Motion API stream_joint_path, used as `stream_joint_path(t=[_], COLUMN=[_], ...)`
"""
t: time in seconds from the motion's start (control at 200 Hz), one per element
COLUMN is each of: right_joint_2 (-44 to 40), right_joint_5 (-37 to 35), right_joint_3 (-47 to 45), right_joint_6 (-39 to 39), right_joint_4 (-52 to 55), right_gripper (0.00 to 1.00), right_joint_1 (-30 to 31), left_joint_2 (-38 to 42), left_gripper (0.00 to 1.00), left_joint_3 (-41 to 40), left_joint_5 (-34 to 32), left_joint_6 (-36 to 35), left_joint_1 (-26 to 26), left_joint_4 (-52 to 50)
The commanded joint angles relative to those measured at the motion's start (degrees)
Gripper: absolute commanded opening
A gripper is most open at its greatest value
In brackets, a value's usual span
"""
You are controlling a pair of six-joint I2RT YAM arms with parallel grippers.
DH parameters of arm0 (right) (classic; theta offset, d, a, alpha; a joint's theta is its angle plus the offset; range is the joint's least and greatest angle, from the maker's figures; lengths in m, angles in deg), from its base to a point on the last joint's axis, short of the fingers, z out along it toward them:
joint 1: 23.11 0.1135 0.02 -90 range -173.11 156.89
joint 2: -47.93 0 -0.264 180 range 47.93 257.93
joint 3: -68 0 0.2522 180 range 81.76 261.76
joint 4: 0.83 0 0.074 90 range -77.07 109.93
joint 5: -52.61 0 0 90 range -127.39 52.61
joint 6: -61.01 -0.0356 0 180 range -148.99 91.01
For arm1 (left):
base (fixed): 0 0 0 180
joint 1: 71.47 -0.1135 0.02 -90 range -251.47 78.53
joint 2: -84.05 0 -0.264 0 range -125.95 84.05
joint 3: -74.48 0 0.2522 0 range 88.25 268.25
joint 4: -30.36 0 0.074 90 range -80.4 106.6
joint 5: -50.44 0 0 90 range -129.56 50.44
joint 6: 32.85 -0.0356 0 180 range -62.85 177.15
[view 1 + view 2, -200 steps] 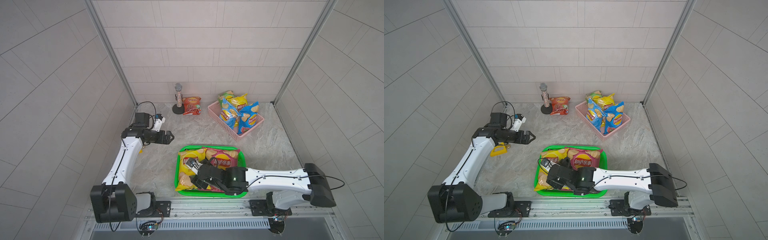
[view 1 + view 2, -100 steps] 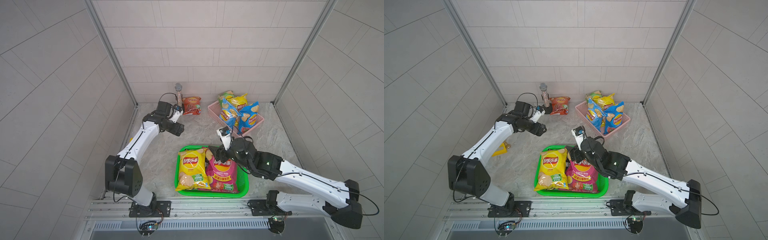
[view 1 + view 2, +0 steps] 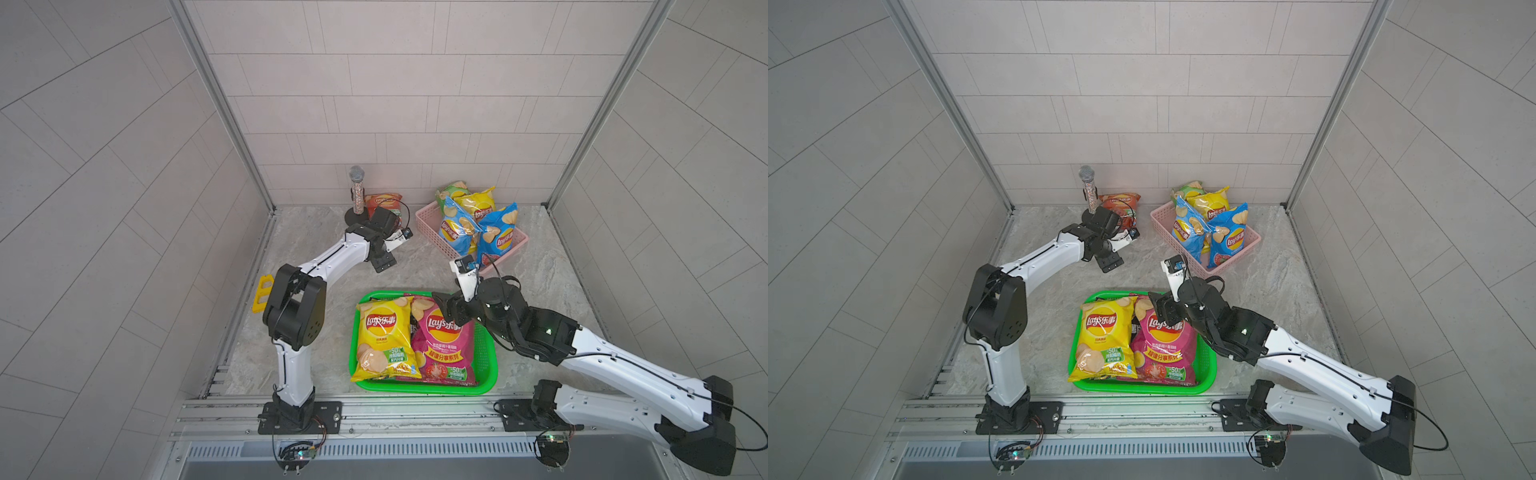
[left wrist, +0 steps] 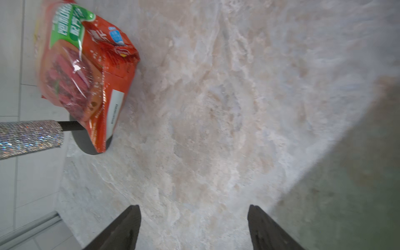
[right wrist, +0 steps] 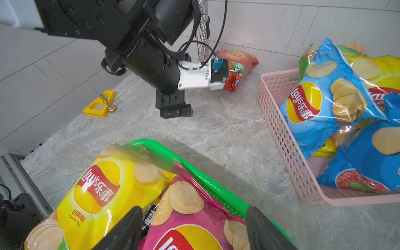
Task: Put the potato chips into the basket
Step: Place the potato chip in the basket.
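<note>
The pale marbled surface (image 3: 415, 274) fills the floor of a tiled booth. Two white-and-black arms reach in from the near rail. The left arm (image 3: 332, 259) stretches toward the far wall. Its left gripper (image 4: 193, 207) hangs over bare surface, jaws apart with nothing between them. The right arm (image 3: 623, 365) angles inward. Its right gripper (image 5: 192, 208) hovers over the far end of the green basket (image 3: 415, 388), jaws apart above the top edge of a magenta bag (image 3: 442, 353); whether they touch it I cannot tell.

The green basket sits near the rail, between the two arm bases. It holds the magenta bag and a yellow bag (image 3: 382, 336) lying side by side, logos up, with a sliver of a dark bag (image 5: 151, 214) showing between them. The pink basket (image 3: 432, 237) stands near the far right corner, well apart from the green one. It holds four bags on end: two blue bags (image 3: 455, 230) in front, another yellow one (image 3: 478, 205) and a green one (image 3: 451, 191) behind.

A red bag (image 4: 86, 71) leans at the far wall, outside both baskets, just beyond the left gripper. Its lower corner rests on the black round base of a glittery microphone (image 3: 356, 191). A yellow triangular piece (image 5: 98, 106) lies by the left wall, with a small brass-coloured piece (image 5: 107, 102) beside it.
</note>
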Motion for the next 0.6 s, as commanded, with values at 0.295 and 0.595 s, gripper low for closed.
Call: stream_joint_path(t=[0.295, 0.595], right_joint_2=[-1.1, -0.1], right_joint_5=[1.7, 3.4], right_joint_3=[-1.6, -1.1], right_joint_6=[-2.8, -2.5], right_joint_4=[0.7, 0.4], right_gripper=[0.79, 0.79], right_joint_1=[-1.9, -3.1], left_joint_2=[-13.0, -18.7], left_gripper=[0.86, 0.85], left_joint_3=[10.9, 14.1], left_joint_5=[-12.9, -15.4], left_joint_6=[-14.1, -19.0], left_joint_1=[0.2, 0.2], left_joint_4=[8.6, 13.6])
